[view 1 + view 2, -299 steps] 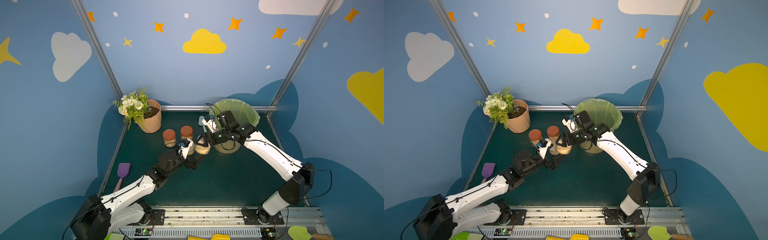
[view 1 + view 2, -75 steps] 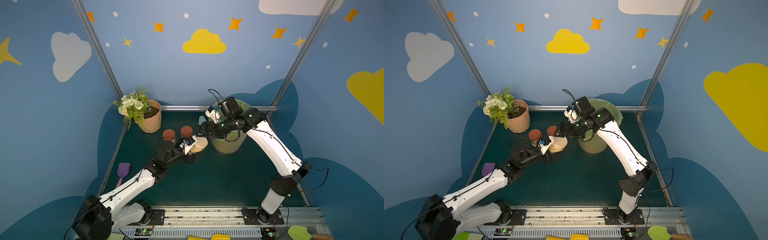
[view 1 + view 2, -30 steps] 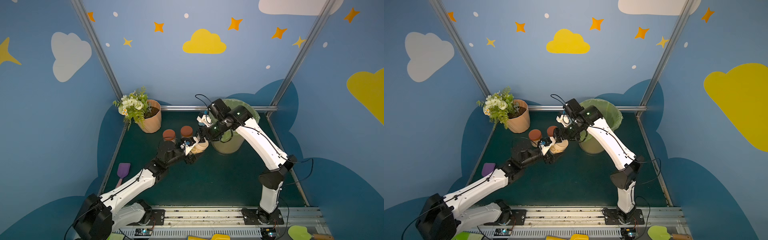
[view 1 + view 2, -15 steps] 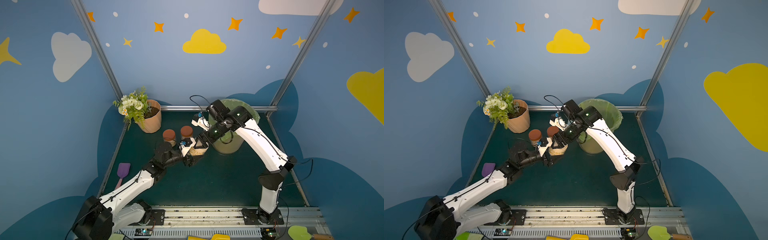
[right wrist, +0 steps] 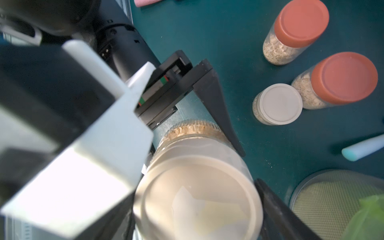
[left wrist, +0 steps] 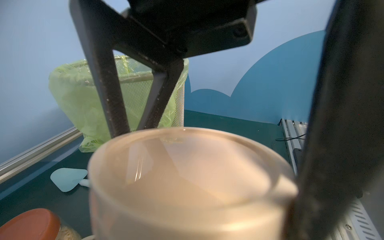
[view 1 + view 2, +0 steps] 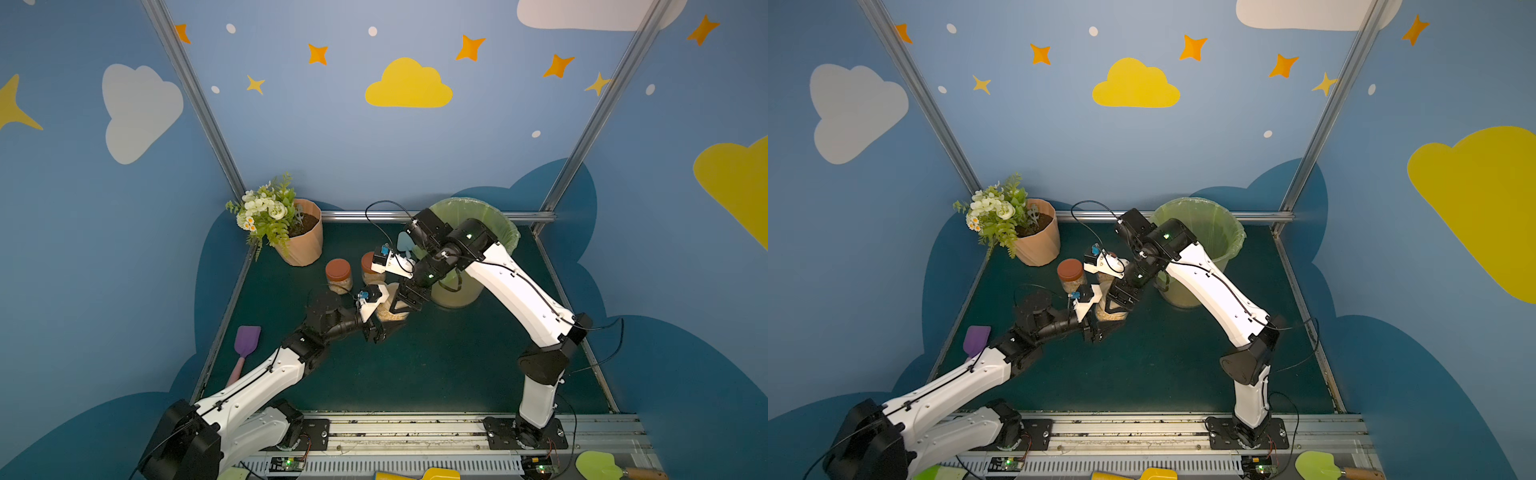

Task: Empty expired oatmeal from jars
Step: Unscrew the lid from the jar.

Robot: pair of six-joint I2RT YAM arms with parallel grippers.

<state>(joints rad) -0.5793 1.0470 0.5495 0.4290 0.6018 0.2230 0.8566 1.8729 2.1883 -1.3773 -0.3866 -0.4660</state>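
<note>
The left tool point(image 7: 384, 322) is clamped sideways on the clear body of the held jar point(image 7: 390, 313). One of its black fingers point(image 5: 216, 104) lies flat along the jar wall, and the other is hidden behind the jar. The right tool point(image 7: 405, 301) comes down from above and is closed on the jar's beige lid point(image 5: 197, 199). One of its fingers point(image 5: 276, 207) presses against the lid's rim, and the opposite one shows in the right wrist view against the left side of the rim. In the left wrist view a triangular right-arm finger point(image 6: 112, 93) drops to the far edge of the lid. The lid is on the jar, and pale tan oatmeal point(image 5: 193, 133) shows through the glass just under it. The jar stands close to upright near the middle of the dark green tabletop point(image 7: 436, 365), just beside the bin point(image 7: 498, 220). I cannot tell whether its base touches the tabletop. The bin is a mesh basket with a green liner folded over its rim, and what lies inside it cannot be made out. Behind the held jar, three closed jars stand near one another, each with oatmeal inside: two red-lidded jars point(image 5: 299, 22) point(image 5: 342, 76) and a smaller pale-lidded jar point(image 5: 278, 104) just beside the second of them. A peach flowerpot point(image 7: 301, 245) in the far left corner holds dark soil and white flowers. A light-blue spatula point(image 6: 68, 179) lies on the tabletop near the foot of the bin.
</note>
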